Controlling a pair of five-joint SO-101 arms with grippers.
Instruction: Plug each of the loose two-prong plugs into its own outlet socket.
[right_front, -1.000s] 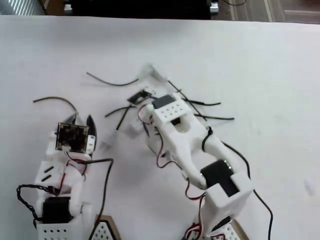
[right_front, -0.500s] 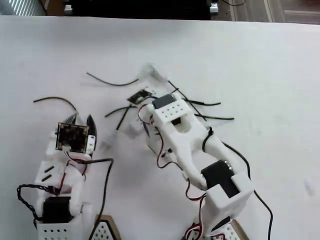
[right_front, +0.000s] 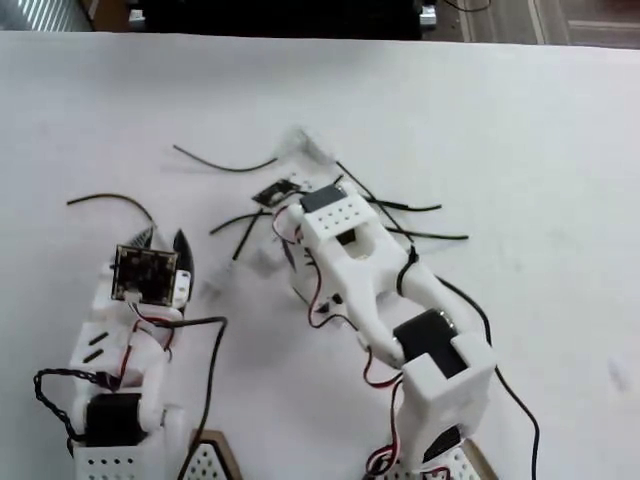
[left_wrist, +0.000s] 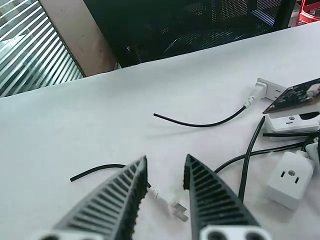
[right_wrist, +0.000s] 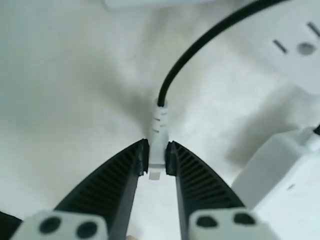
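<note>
One plug (left_wrist: 254, 95) looks seated in an outlet (left_wrist: 272, 86), upper centre of the high view. The right pincer (right_wrist: 157, 160) clamps a second plug (right_wrist: 159, 127) mid-frame. The left pincer (left_wrist: 165, 172), spread, hangs over a third plug (left_wrist: 172, 206) at left.

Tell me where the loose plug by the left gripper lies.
In the left wrist view the loose plug lies on the table, seen between the left gripper's open fingers.
</note>
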